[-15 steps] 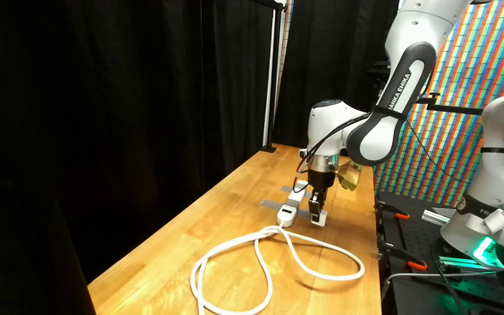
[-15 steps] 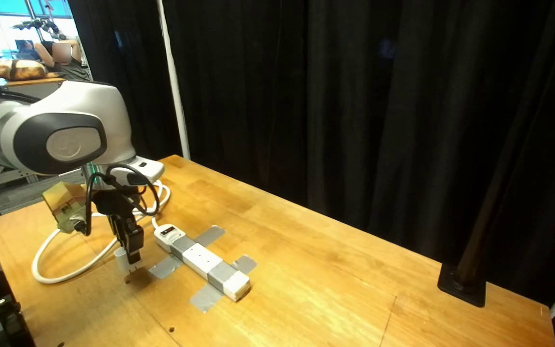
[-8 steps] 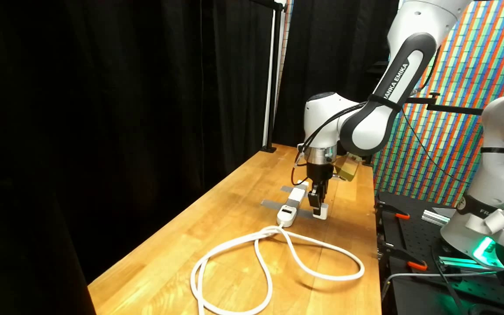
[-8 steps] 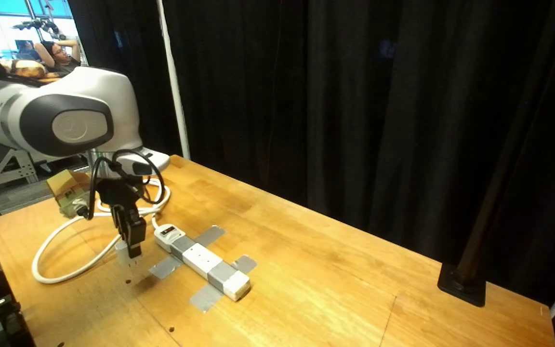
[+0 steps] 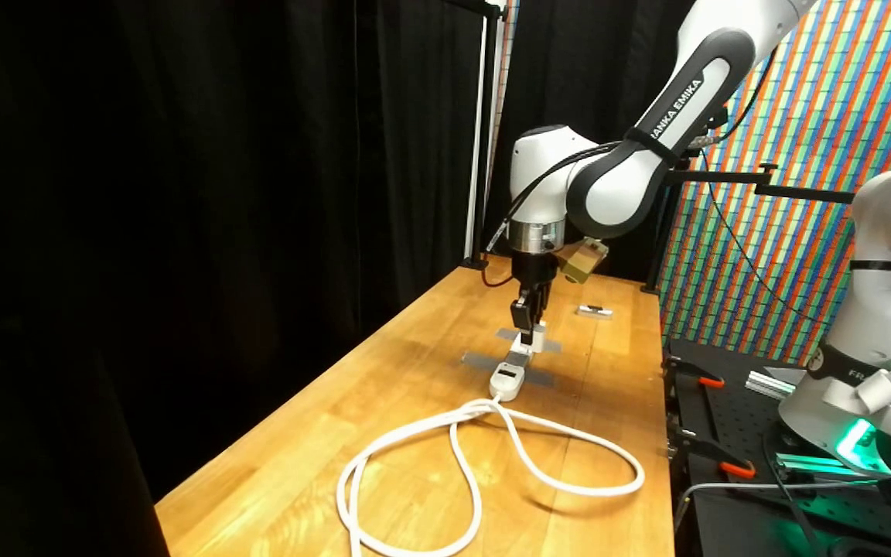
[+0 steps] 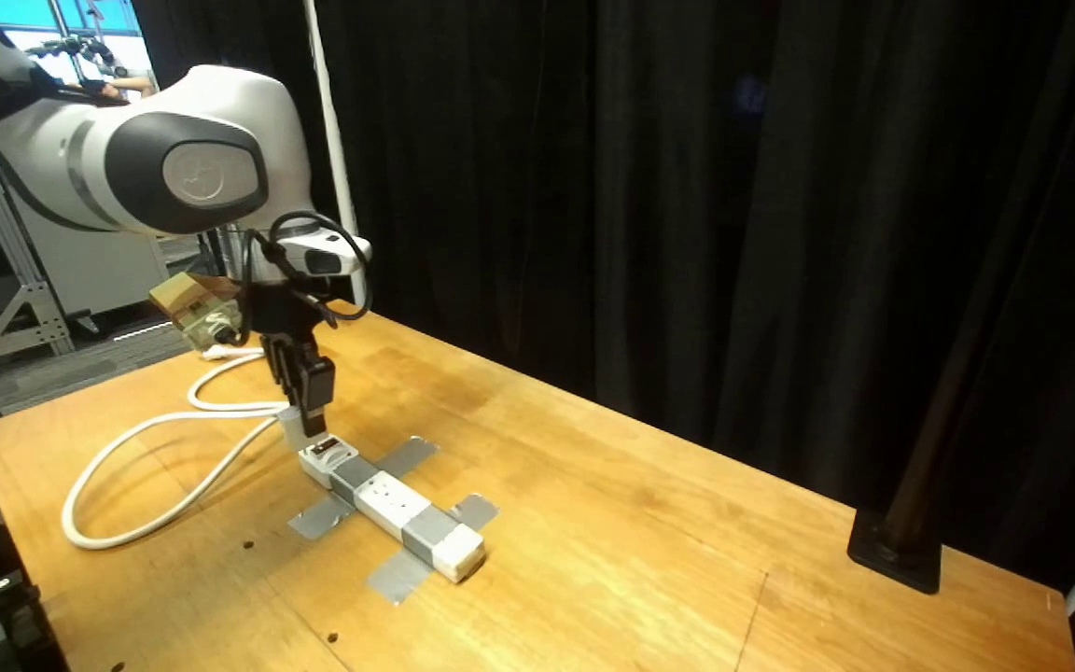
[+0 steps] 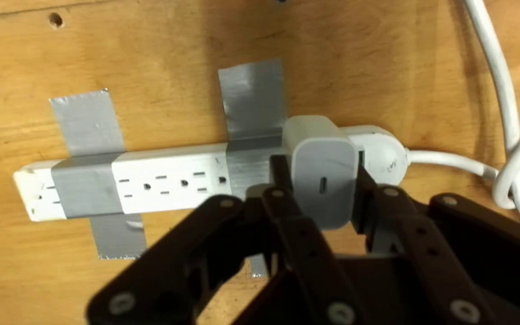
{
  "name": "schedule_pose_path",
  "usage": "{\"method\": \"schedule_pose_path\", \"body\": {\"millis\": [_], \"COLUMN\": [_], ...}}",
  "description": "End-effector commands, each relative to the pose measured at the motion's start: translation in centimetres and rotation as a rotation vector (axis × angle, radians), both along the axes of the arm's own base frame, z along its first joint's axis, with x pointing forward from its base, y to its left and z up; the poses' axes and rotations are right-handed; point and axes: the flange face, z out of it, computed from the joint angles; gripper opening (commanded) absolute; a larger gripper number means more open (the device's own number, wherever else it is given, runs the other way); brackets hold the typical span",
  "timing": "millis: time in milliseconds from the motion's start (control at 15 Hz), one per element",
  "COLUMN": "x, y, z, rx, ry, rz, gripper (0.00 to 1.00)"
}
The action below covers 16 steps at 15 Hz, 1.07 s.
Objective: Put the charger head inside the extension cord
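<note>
The charger head (image 7: 325, 155) is a small white block with a slot in its grey face. My gripper (image 7: 319, 183) is shut on it, one finger on each side. The charger head also shows in both exterior views (image 5: 539, 338) (image 6: 291, 427), held above the table by the gripper (image 5: 530, 329) (image 6: 306, 418). The extension cord (image 7: 169, 183) is a white power strip taped flat to the table, with a row of sockets. In the wrist view the charger head overlaps the strip between its tape and rounded switch end. The strip also shows in both exterior views (image 5: 506, 381) (image 6: 392, 501). Its prongs are hidden.
Grey tape (image 7: 253, 99) crosses the strip in two places. The thick white cable (image 5: 623, 489) lies in loops beyond the switch end. A small white and black object (image 5: 594, 312) lies on the table. A black stand base (image 6: 894, 553) stands near a far edge.
My gripper has lifted the charger head off the table area beside the strip and carried it up and across towards the strip. The strip and cable have not moved.
</note>
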Motion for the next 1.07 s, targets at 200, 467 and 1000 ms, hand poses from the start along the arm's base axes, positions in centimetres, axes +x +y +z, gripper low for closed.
{"method": "schedule_pose_path", "body": {"millis": [200, 467, 1000], "x": [4.0, 4.7, 5.3], "y": [-2.2, -4.0, -6.3], "z": [-0.9, -1.8, -3.0], "rx": [-0.052, -0.069, -0.107], "ry": [0.004, 0.028, 0.033], "rz": [-0.034, -0.036, -0.036], "gripper": [0.18, 0.18, 0.19]}}
